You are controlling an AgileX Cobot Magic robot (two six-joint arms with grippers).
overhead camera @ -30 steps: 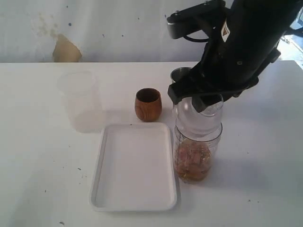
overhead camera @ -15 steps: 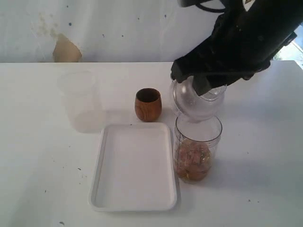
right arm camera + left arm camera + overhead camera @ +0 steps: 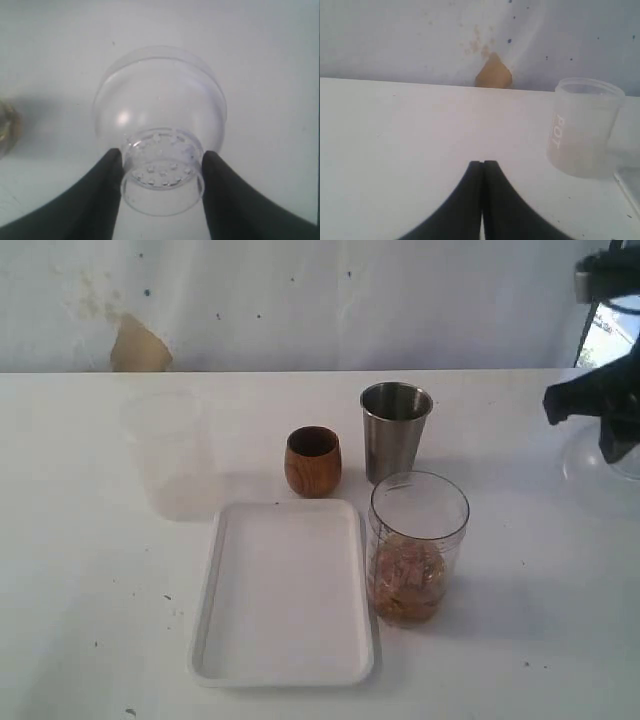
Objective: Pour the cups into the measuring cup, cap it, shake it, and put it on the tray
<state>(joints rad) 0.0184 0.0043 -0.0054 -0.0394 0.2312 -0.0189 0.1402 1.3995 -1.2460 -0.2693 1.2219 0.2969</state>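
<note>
Middle's pretty crowded: wooden cup (image 3: 313, 461), steel tumbler (image 3: 395, 432) and measuring cup (image 3: 418, 550) bunch close together, the measuring cup just beside the right rim of the tray (image 3: 285, 590). Frosted cup (image 3: 170, 452) stands well apart on the left. Easy passage over the counter (image 3: 90, 620) along the front and right of the measuring cup.
</note>
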